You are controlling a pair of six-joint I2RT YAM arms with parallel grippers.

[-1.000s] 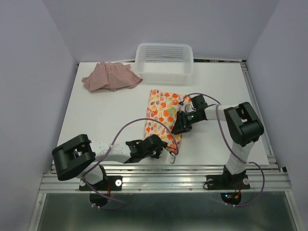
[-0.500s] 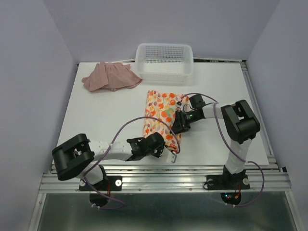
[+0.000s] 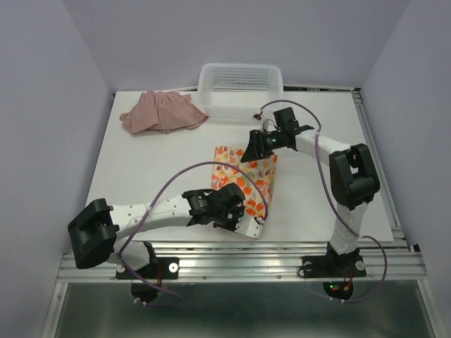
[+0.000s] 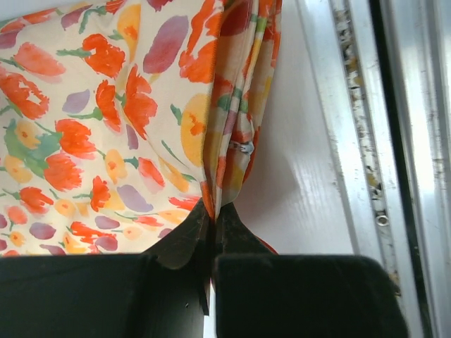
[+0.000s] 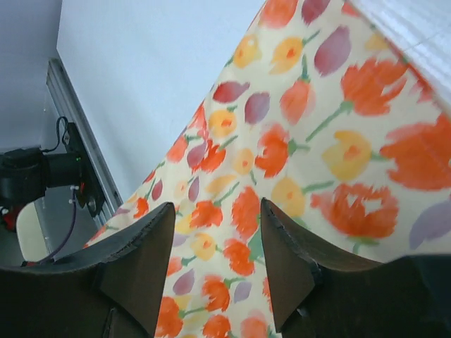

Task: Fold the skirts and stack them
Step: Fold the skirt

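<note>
Cream floral skirt, corner out of sight between left jaws

top external: fixed, high, behind the arm bases, looking down and forward; far enough to take in the whole table.
left wrist: very near, looking past the left gripper onto the printed skirt edge and the front rail.
right wrist: near, tilted, looking between the right gripper tips across the printed skirt toward the table's edge.
shared: all three see the printed skirt; top external and left wrist share the front rail.
</note>
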